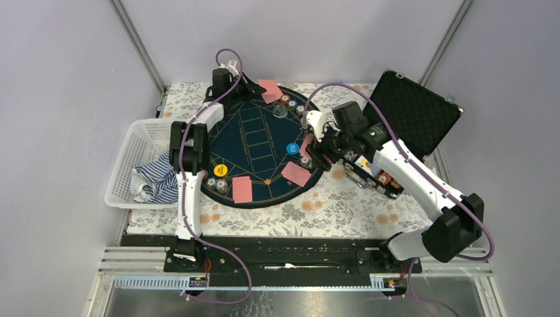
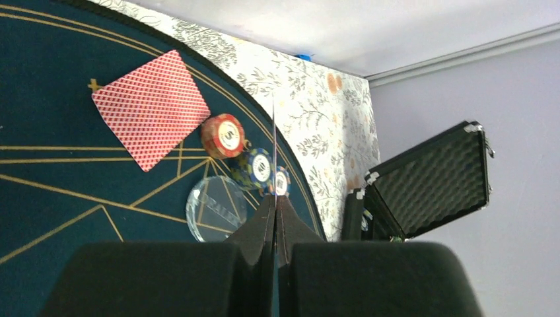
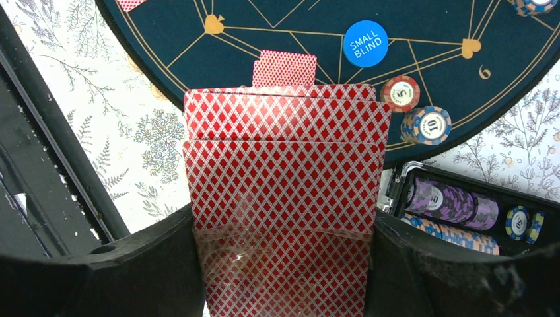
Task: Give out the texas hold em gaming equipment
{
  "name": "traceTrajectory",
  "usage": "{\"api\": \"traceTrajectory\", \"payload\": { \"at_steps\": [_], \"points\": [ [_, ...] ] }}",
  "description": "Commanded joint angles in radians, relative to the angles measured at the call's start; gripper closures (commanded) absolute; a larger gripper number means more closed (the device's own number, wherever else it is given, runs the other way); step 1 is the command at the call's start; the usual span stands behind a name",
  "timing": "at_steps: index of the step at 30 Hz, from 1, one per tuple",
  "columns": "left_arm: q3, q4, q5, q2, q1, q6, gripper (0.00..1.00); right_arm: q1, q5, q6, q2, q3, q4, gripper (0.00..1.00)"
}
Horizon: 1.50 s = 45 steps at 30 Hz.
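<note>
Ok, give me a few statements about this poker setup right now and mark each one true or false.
1. The right hand holds red-backed cards. True.
2. The left hand is open. False: it is shut, holding nothing.
3. The blue button lies on the mat. True.
4. The black case is closed. False: its lid stands open.
5. The white basket is empty. False: a striped cloth lies in it.

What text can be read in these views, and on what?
"SMALL BLIND": blue button
"5": red chip
"10": blue chip
"6": mat
"DEALER", faint: clear button
Too small to read: yellow button
Pattern only, no text: cards
</note>
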Motion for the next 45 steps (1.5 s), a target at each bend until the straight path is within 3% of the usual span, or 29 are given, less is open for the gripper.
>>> {"api": "traceTrajectory", "payload": {
  "at_steps": [1,9,22,27,35,41,45],
  "points": [
    [0.153,0.118,-0.016,0.103,-0.015,-0.081,1.0,-0.006,-0.041,0.009,0.019,0.021,0.038,1.0],
    [0.307,0.104,-0.098,0.255,-0.038,-0.094,0.99,-0.008,-0.063,0.013,0.063,0.04,0.032,1.0],
    [0.376,0.136,-0.148,0.343,-0.044,-0.13,0.98,-0.009,-0.071,0.011,0.104,0.061,0.029,1.0],
    [0.389,0.079,-0.18,0.355,-0.044,-0.096,0.98,-0.009,-0.076,0.012,0.116,0.066,0.029,1.0],
    [0.368,0.004,-0.225,0.312,-0.044,-0.026,0.64,-0.009,-0.079,0.007,0.119,0.085,0.022,1.0],
    [0.291,-0.08,-0.281,0.19,-0.036,0.051,0.51,-0.008,-0.085,0.006,0.092,0.091,0.017,1.0],
    [0.245,-0.219,-0.384,0.061,-0.035,0.151,0.46,-0.008,-0.078,0.007,0.066,0.077,0.032,1.0]
  ]
}}
